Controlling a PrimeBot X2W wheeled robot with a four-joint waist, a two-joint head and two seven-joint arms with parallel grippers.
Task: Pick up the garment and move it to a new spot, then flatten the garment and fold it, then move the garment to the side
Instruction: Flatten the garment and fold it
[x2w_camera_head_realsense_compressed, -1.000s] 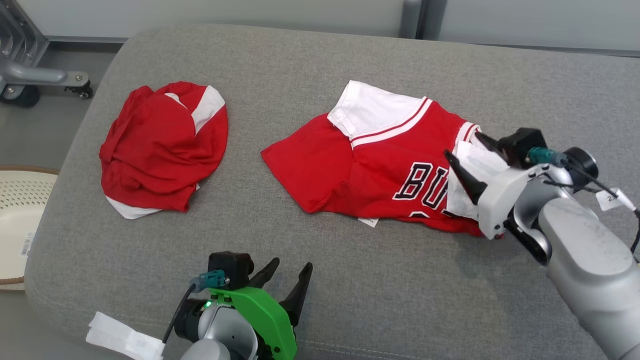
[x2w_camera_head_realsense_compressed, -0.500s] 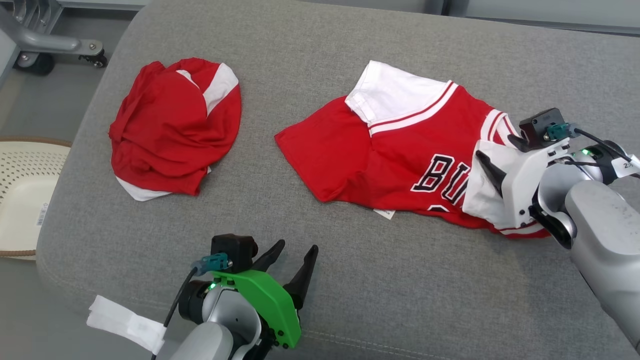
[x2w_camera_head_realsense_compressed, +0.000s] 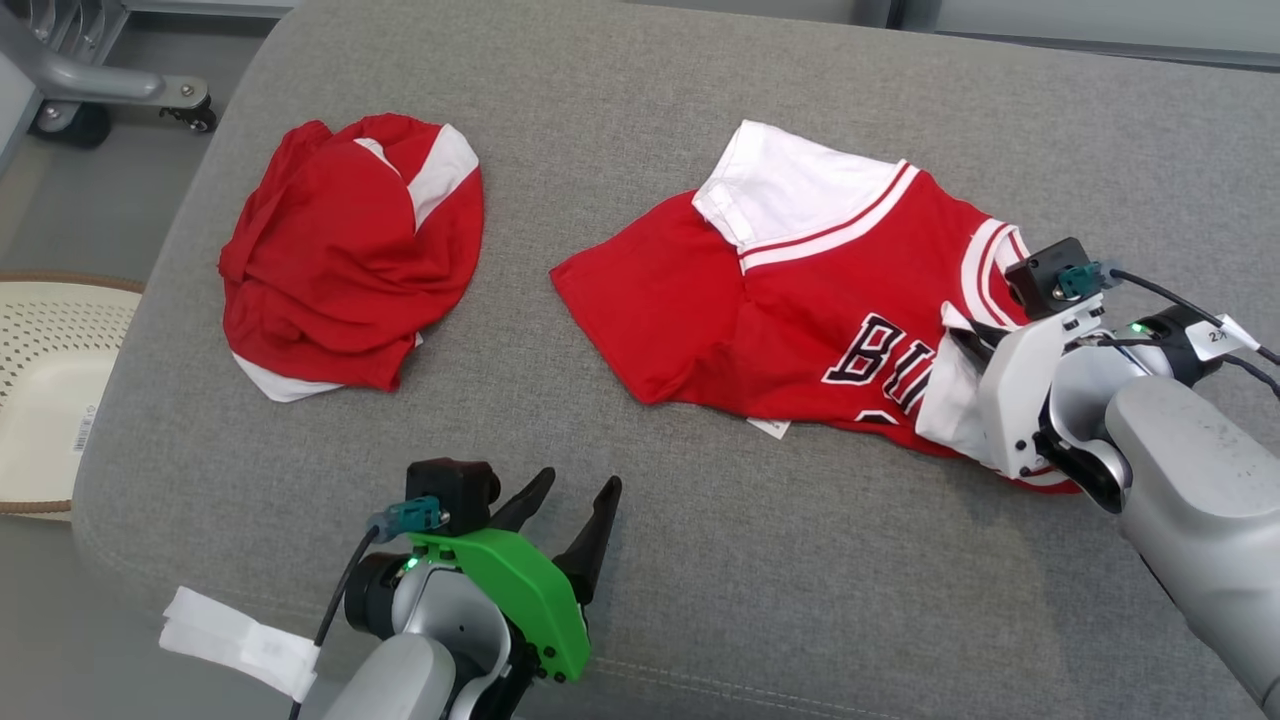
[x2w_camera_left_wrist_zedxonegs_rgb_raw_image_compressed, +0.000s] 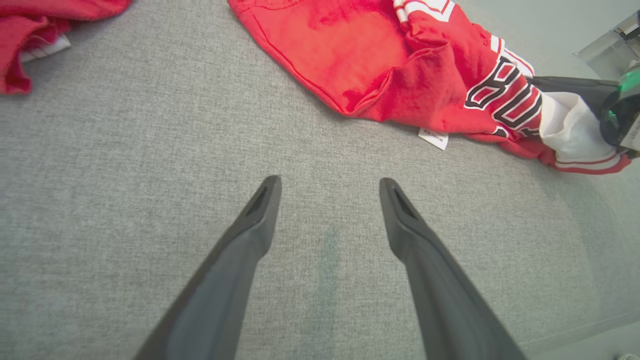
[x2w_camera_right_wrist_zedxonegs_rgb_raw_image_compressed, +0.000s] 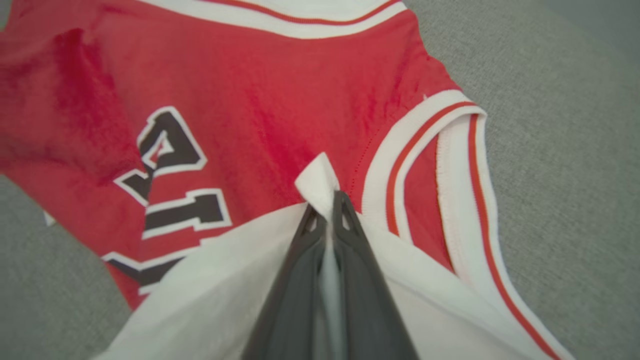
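Observation:
The garment (x2w_camera_head_realsense_compressed: 800, 300) is a red jersey with white trim and black lettering, lying partly folded on the right half of the grey cushion (x2w_camera_head_realsense_compressed: 760, 570). My right gripper (x2w_camera_head_realsense_compressed: 960, 340) sits at its right end, shut on a white flap (x2w_camera_right_wrist_zedxonegs_rgb_raw_image_compressed: 315, 180) of the jersey that pokes out past the fingertips in the right wrist view (x2w_camera_right_wrist_zedxonegs_rgb_raw_image_compressed: 327, 207). My left gripper (x2w_camera_head_realsense_compressed: 570, 495) stands open near the cushion's front edge, in front of the garment's left end, with nothing between its fingers (x2w_camera_left_wrist_zedxonegs_rgb_raw_image_compressed: 330, 182).
A second red and white garment (x2w_camera_head_realsense_compressed: 340, 260) lies crumpled on the cushion's left part. A pale perforated basket (x2w_camera_head_realsense_compressed: 50, 330) stands on the floor at far left, and a wheeled metal frame (x2w_camera_head_realsense_compressed: 90, 90) at top left. Bare cushion stretches along the front.
The right gripper has closed on the jersey's white flap, pinching it up. The head camera shifted down early on. The left gripper stays open and nearly in place.

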